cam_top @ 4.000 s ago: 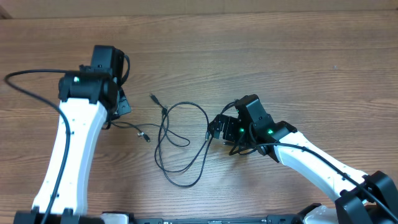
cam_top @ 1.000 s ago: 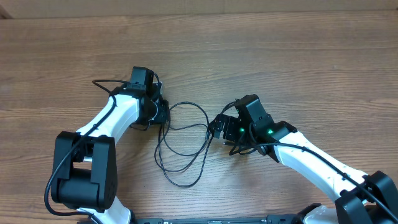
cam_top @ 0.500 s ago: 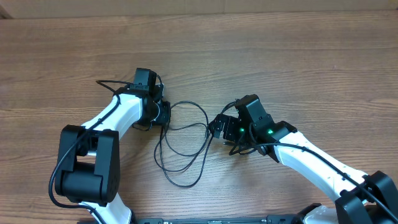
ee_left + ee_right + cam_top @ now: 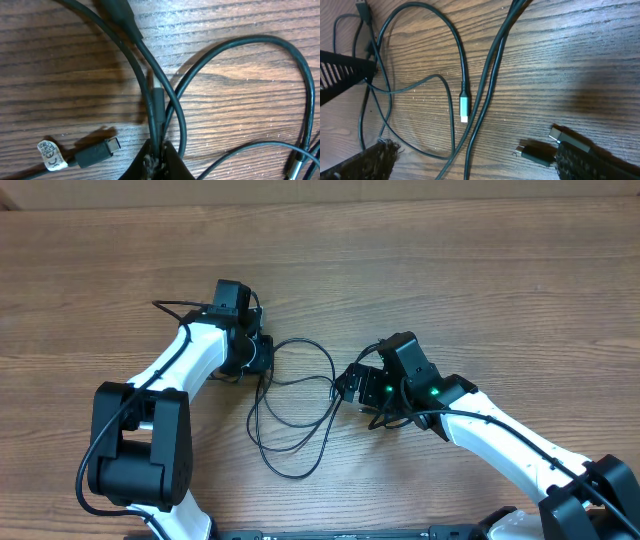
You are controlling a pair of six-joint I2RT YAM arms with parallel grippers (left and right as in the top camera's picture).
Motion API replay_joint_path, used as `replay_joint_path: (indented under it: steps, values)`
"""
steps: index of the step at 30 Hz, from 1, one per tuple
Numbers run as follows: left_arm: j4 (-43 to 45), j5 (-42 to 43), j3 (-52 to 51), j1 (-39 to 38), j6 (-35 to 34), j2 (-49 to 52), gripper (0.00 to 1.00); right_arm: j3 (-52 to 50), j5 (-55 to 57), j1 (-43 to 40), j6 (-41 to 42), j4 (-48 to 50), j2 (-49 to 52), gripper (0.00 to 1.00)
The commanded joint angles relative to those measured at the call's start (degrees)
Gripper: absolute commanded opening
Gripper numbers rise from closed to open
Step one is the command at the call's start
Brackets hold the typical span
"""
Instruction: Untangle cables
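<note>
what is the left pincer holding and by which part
The left pincer pinches a black cable at the near end of its thicker sleeve section.

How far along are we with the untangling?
Done: nothing separated; the cables lie in overlapping loops. In hand: the left claw looks pinched on one strand where several cross. The right claw is open, holding nothing. Left: drawing every strand apart.

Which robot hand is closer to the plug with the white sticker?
Left. The left gripper is right beside the stickered plug, pinching the cables next to it. The right gripper sits across the cable loops, farther away.
</note>
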Motion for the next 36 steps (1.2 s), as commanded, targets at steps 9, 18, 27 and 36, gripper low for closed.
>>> replay_joint_path:
  steps: [9,18,27,36]
  values:
    - [-0.6,0.2,1.2,0.4,0.9,0.6,0.06,-1.0,0.6,0.2,-0.2,0.3,-0.3,1.00]
    - [-0.5,-0.2,-0.4,-0.1,0.9,0.7,0.14,-1.0,0.6,0.2,-0.2,0.3,-0.3,1.00]
    - [2.6,-4.7,-3.2,0.0,0.9,0.7,0.05,-1.0,0.6,0.2,-0.2,0.3,-0.3,1.00]
    - [0.6,-2.9,-1.4,0.4,0.9,-1.0,0.04,-1.0,0.6,0.2,-0.2,0.3,-0.3,1.00]
